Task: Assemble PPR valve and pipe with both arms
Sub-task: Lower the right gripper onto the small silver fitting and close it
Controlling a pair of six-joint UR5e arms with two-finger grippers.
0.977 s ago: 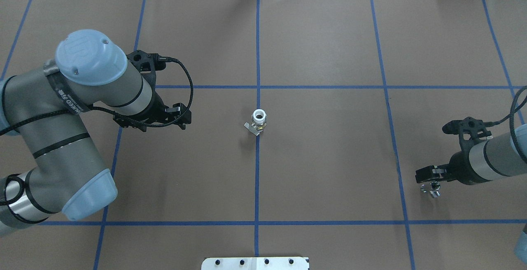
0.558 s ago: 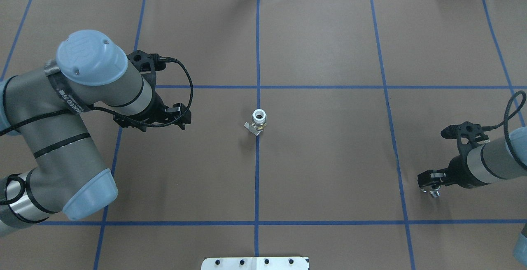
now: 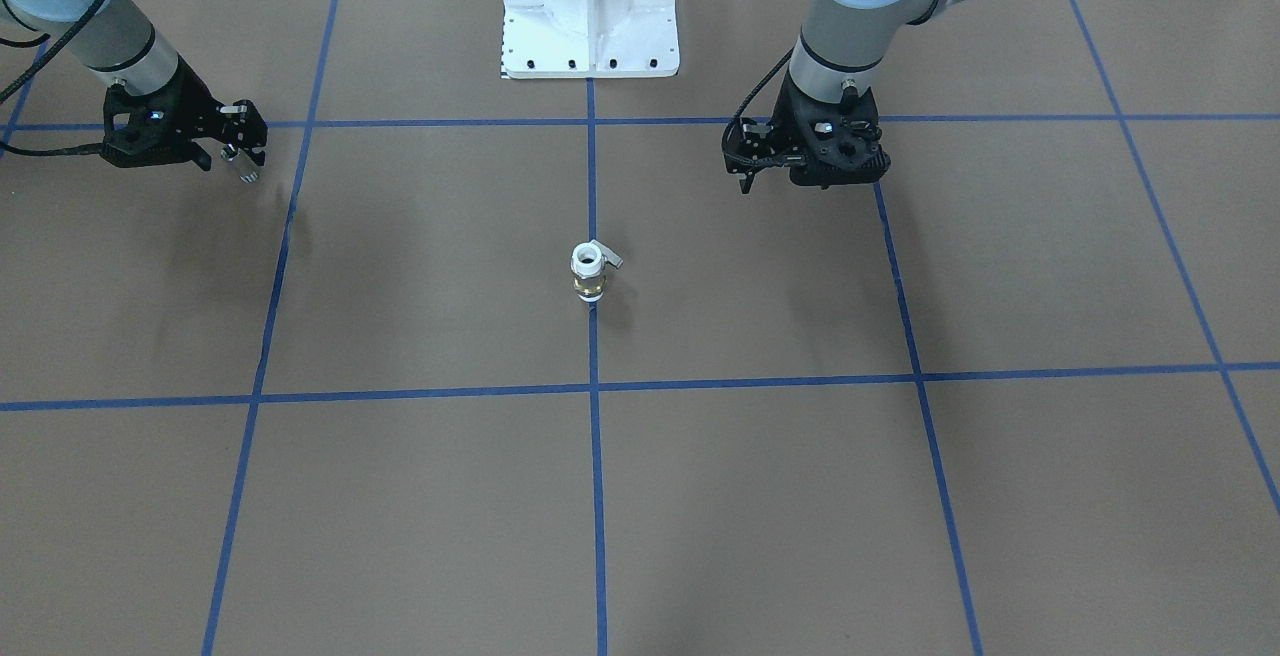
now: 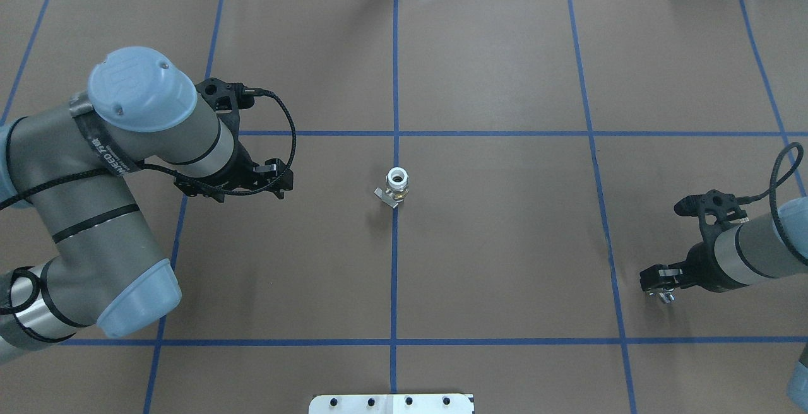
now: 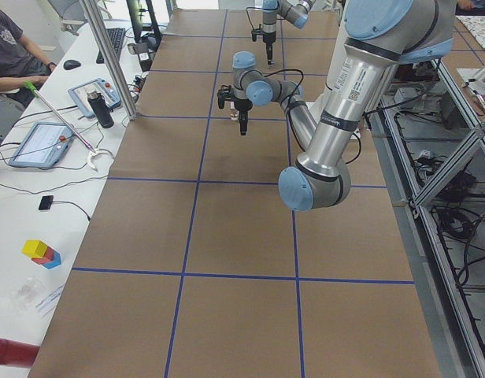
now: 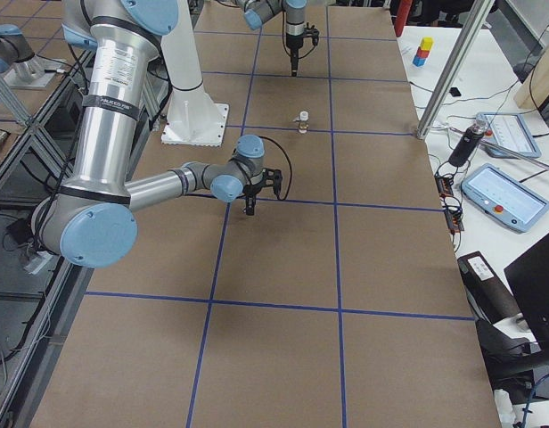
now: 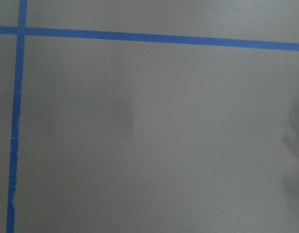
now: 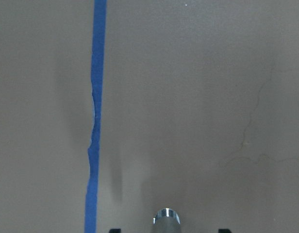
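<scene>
**A:** What is furthest left?

**B:** The left arm [image 4: 126, 149] bends in over the brown table [image 4: 505, 243]. The left gripper [image 4: 284, 182] points down at the surface, well apart from everything else.

**A:** Fingers spread or pressed together?

**B:** Spread. The wrist camera shows only brown surface and tape.

**A:** And in the middle?

**B:** The PPR valve [image 4: 397, 185] stands upright on the central blue tape line [image 4: 394, 275], just on the robot's side of the crossing. Its white ring end [image 4: 397, 177] faces up, with the brass band [image 3: 589, 287] beneath it. The grey lever [image 4: 382, 195] sticks out on the robot's left side. Neither gripper is near the valve.

**A:** Then the right side?

**B:** The right arm [image 4: 751, 247] reaches in low from the table's edge. The right gripper [image 4: 658, 284] is closing around the pipe [image 4: 665, 297].

**A:** How does the pipe sit?

**B:** It shows between the open fingertips as a short silvery cylinder, slightly tilted in the front-facing view. From the right wrist camera only its rounded end shows, at the bottom edge between two dark finger parts, with a wrinkled tape line to one side. It lies well apart from the valve. I cannot tell whether its lower end touches the table.
</scene>
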